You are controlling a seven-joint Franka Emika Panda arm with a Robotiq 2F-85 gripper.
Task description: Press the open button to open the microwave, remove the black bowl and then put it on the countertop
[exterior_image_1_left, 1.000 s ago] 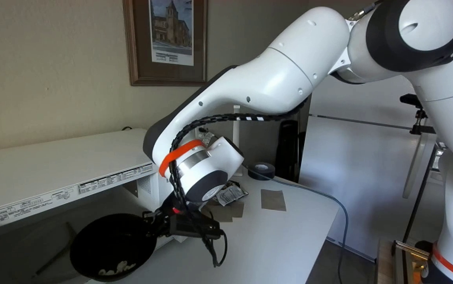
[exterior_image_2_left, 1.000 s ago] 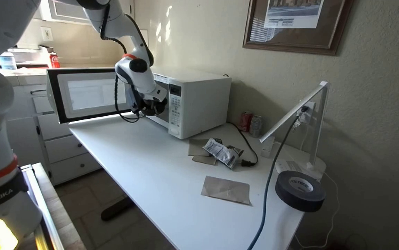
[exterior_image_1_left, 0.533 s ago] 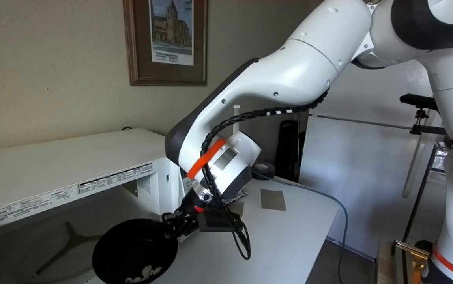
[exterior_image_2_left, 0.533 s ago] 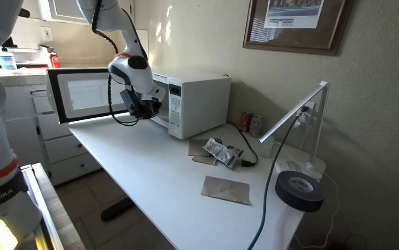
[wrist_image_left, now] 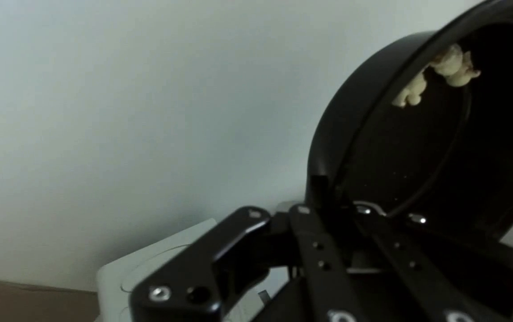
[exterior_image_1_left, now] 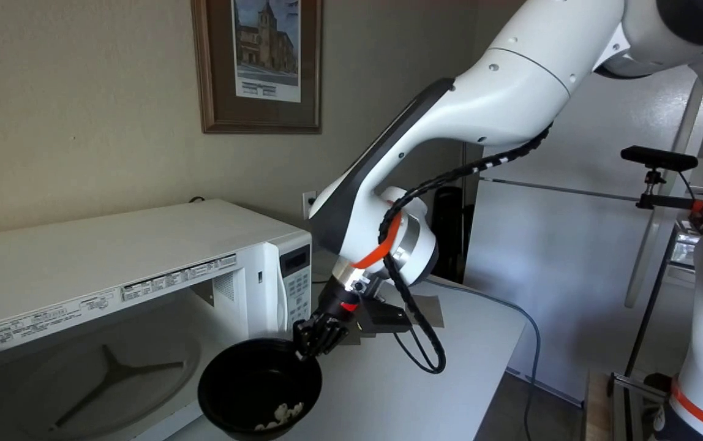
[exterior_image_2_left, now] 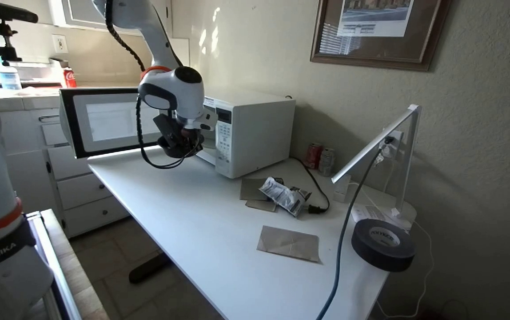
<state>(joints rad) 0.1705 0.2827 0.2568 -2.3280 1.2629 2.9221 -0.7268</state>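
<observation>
Gripper [exterior_image_1_left: 304, 350]: Clamped on the rim of a black bowl [exterior_image_1_left: 247, 386], at the tip of the white robot arm [exterior_image_1_left: 486, 113].
Bowl: Hung tilted just outside the microwave [exterior_image_1_left: 125, 239], in front of its cavity and over the worktop [exterior_image_2_left: 184, 209].
Popcorn [wrist_image_left: 451, 67]: A few pale pieces lay gathered against the bowl's lower side.
Microwave: Stood along the worktop's wall-side edge, a three-armed piece [exterior_image_1_left: 117, 372] resting on its cavity floor.
Door [exterior_image_2_left: 119, 118]: Stood wide along the worktop's far end in an exterior view.
Worktop: White and smooth, it bore a crumpled packet [exterior_image_2_left: 284, 195] on brown paper [exterior_image_2_left: 251, 187] beside the microwave; another brown sheet [exterior_image_2_left: 289, 243] lay apart, toward the end opposite the door.
Cans [exterior_image_2_left: 313, 155]: One red, one silver, they stood side by side near the wall-side edge.
Lamp [exterior_image_2_left: 372, 143]: White and angular, it rose at the wall-side corner farthest from the door.
Tape [exterior_image_2_left: 381, 256]: A black roll sat at that end's edge, near the lamp's foot.
Picture [exterior_image_1_left: 266, 67]: A framed print hung on the wall in both exterior views.
</observation>
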